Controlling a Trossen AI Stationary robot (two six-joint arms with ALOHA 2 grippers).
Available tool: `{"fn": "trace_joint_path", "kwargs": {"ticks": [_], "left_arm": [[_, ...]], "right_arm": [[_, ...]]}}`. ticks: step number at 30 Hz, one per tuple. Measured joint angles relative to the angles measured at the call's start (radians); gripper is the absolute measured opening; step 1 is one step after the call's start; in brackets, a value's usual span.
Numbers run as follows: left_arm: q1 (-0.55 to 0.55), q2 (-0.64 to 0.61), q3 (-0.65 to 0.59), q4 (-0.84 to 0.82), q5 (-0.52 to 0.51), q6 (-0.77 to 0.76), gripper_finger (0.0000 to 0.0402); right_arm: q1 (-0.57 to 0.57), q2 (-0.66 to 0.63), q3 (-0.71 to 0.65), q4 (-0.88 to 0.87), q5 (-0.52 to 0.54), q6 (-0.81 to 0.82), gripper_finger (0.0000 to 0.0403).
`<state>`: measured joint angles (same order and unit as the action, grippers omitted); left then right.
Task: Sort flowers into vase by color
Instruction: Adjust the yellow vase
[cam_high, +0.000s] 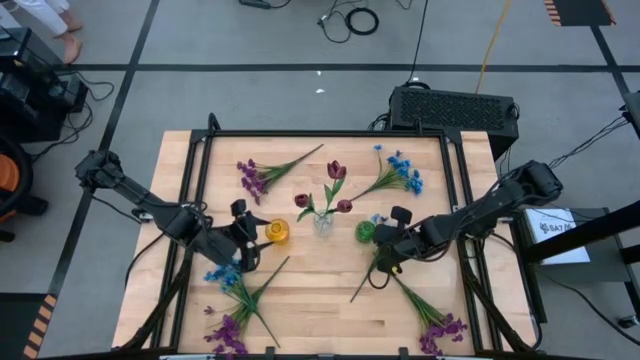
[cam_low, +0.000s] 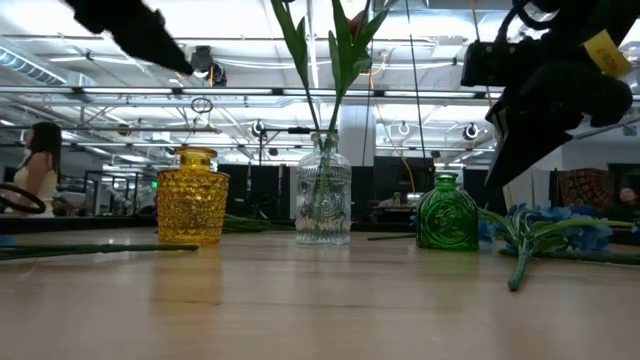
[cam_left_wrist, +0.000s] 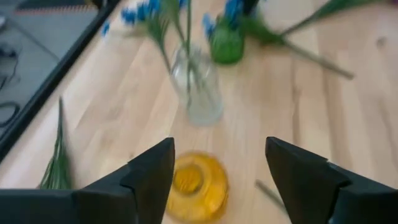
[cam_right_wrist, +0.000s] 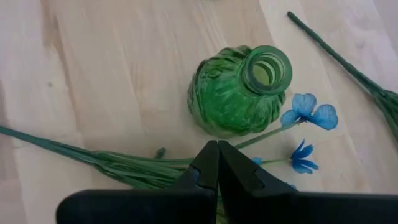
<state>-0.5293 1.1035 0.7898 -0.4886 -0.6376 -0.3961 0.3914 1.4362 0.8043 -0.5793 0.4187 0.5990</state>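
Mid-table we've got three vases in a row: yellow vase (cam_high: 277, 232) on the left, clear vase (cam_high: 323, 222) in the middle, green vase (cam_high: 366, 232) on the right. Only the clear one looks done, with dark red flowers (cam_high: 334, 184) standing in it. Everything else is still loose: purple sprigs (cam_high: 256, 176) and blue sprigs (cam_high: 398, 173) at the far side, more blue flowers (cam_high: 232, 281) and purple ones (cam_high: 441, 328) near us. So we're maybe a third in. Our left gripper (cam_left_wrist: 219, 177) hovers over the yellow vase, fingers wide apart and empty. Our right gripper (cam_right_wrist: 217, 163) is pinched together beside the green vase, right over a blue sprig's (cam_right_wrist: 306, 119) stem, though we can't tell if it's actually gripping it.
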Motion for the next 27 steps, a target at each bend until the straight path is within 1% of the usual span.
{"fn": "trace_joint_path", "kwargs": {"ticks": [6, 10, 14, 17, 23, 27], "left_arm": [[-0.005, 0.0, 0.0, -0.178, 0.034, -0.157, 0.0214], [-0.046, 0.001, -0.02, -0.205, 0.063, -0.278, 0.019], [-0.09, 0.003, -0.08, -0.141, 0.067, -0.349, 0.0171], [-0.111, 0.009, -0.131, -0.078, 0.068, -0.371, 0.0162], [-0.12, 0.017, -0.229, 0.058, 0.067, -0.361, 0.0145], [-0.118, 0.024, -0.269, 0.099, 0.061, -0.354, 0.0134]], "right_arm": [[0.001, -0.004, 0.0, 0.001, -0.009, -0.008, 0.0], [0.001, -0.009, 0.0, 0.003, -0.01, -0.007, 0.0], [0.001, -0.009, 0.0, 0.005, -0.01, -0.008, 0.0], [0.001, -0.009, 0.0, 0.008, -0.01, -0.008, 0.0], [0.001, -0.009, 0.0, 0.008, -0.014, -0.009, 0.0], [0.001, -0.009, 0.0, 0.007, -0.014, -0.009, 0.0]]}}
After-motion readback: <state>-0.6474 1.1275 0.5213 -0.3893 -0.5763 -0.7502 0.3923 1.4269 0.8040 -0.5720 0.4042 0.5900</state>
